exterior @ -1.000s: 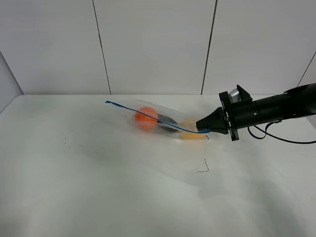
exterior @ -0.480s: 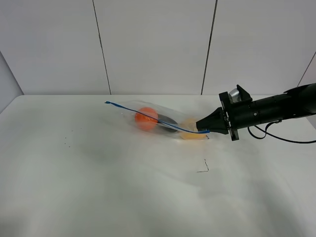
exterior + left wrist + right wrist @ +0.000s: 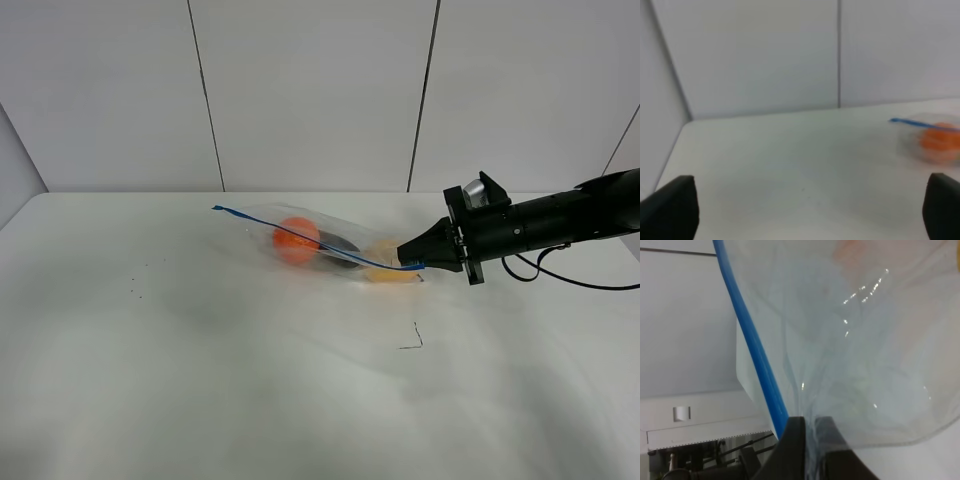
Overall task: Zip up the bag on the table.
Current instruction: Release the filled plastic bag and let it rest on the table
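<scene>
The clear bag (image 3: pixel 330 245) lies on the white table (image 3: pixel 250 380) toward the back, with an orange ball, a dark item and a yellow item showing through. Its thin blue zipper strip (image 3: pixel 300 235) runs from the far left corner to the right end. My right gripper (image 3: pixel 412 263) is shut on the bag's right end at the zipper; the right wrist view shows its fingers (image 3: pixel 796 440) pinching the plastic just beside the blue strip (image 3: pixel 755 350). My left gripper (image 3: pixel 810 210) is open, far to the left, with the bag (image 3: pixel 935 140) blurred at the view's edge.
A small thin dark mark (image 3: pixel 413 340) lies on the table in front of the bag. A few tiny dark specks (image 3: pixel 135 285) sit at the left. White wall panels stand behind the table's far edge.
</scene>
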Available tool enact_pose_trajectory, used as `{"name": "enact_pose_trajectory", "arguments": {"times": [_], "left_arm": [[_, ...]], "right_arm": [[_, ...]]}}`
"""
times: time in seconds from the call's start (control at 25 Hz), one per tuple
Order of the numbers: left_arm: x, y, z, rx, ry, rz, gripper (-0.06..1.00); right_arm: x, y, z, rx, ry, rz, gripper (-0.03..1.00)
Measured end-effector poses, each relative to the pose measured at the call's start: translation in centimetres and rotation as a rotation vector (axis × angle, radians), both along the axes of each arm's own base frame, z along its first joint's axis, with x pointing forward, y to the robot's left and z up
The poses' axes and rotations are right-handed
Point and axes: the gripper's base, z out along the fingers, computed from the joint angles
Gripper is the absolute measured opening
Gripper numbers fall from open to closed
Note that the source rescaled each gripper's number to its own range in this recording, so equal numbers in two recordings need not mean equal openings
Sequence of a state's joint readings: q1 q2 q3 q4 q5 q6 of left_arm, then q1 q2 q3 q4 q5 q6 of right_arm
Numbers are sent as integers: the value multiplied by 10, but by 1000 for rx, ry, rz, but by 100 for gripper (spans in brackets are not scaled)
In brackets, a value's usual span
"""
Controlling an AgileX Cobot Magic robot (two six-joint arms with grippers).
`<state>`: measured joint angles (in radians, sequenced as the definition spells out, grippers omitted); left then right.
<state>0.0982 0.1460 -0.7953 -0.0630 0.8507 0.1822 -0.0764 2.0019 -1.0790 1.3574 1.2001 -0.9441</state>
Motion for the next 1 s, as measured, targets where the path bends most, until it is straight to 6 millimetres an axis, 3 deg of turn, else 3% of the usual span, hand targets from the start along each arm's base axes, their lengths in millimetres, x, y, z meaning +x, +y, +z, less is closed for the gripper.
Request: {"name": "enact_pose_trajectory", "arguments": {"times": [0.32,0.6,0.88,1.0], "left_arm": [[-27,-9,-22,-38,-45,-64,100],[-18,-9,-44,-50,91,-72,100],[5,-6,-84,-46,246,-63,100],[6,-4,-89,-34,273,-54,100]], "right_arm": [[0,0,0,0,-2,1,0],[0,0,0,-1,-3,2,0],[0,0,0,-2,-6,3,0],[0,0,0,-2,-8,4,0]]}}
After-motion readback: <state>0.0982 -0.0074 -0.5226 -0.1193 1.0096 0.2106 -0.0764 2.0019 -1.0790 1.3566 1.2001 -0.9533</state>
